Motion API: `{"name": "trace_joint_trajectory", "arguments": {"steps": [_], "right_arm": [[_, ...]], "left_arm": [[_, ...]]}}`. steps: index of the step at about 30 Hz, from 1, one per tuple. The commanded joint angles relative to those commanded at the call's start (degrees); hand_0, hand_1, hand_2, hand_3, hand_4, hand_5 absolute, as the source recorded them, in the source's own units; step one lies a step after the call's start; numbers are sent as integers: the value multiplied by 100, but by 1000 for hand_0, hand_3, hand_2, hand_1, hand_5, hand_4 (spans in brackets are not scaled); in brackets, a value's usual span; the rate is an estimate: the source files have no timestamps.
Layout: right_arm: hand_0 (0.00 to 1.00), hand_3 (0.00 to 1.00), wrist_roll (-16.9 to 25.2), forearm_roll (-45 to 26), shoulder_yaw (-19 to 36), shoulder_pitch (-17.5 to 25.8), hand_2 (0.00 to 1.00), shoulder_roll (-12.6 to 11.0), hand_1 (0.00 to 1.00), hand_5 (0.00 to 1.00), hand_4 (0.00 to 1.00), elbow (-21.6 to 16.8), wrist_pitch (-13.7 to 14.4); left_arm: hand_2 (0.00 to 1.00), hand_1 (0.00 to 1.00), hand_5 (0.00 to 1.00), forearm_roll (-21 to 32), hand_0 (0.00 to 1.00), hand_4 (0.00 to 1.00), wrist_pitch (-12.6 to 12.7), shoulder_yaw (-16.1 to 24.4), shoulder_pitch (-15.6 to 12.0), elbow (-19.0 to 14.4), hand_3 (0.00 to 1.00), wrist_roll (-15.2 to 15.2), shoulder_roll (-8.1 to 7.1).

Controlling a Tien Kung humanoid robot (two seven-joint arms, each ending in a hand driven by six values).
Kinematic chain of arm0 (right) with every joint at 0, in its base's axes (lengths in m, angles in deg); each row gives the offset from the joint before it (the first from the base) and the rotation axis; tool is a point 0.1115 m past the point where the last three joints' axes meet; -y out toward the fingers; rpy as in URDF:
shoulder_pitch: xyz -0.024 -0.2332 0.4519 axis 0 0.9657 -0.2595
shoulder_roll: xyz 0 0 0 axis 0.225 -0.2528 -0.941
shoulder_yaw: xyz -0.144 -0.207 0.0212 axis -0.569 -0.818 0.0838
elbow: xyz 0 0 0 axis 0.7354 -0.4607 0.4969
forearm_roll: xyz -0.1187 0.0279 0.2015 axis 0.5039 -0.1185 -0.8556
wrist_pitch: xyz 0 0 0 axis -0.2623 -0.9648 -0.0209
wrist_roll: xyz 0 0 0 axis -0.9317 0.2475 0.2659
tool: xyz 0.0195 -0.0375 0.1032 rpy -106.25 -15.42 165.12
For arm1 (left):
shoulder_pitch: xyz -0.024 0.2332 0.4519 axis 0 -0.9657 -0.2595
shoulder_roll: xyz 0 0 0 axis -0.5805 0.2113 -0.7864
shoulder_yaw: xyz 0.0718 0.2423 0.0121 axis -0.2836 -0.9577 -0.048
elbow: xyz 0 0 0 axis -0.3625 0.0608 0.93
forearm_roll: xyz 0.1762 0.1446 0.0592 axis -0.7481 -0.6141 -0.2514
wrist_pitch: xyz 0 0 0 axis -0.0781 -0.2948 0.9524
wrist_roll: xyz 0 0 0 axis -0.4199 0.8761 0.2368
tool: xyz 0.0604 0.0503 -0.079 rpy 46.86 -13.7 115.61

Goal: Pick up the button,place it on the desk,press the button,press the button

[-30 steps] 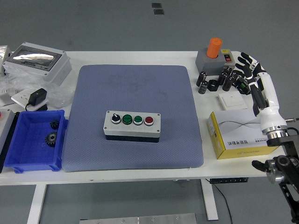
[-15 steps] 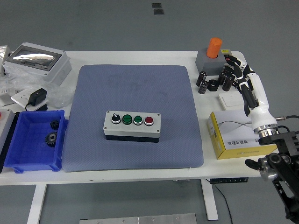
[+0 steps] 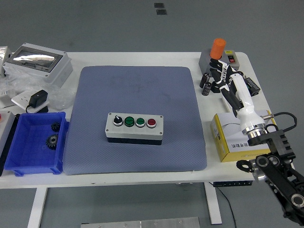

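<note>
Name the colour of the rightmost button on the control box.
Red, clearest in the head view.

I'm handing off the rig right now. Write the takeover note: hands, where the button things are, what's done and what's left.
Right hand: fingers spread, holding nothing, over the table's far right corner, just in front of the grey box with the orange button.
Left hand: out of view.
Four-button control box: sits on the blue mat, untouched.
Done: nothing visibly.
Left: pick up the four-button control box, place it, then both presses.
</note>
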Motion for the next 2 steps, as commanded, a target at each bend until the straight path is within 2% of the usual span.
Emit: {"name": "trace_joint_trajectory", "arguments": {"steps": [2], "right_arm": [[834,865,20,-49,69,21,863,-12,837,689,989,-6,21]], "left_arm": [[679,687,927,-19,703,631,-5,10,6,2,822,-4,-5]]}}
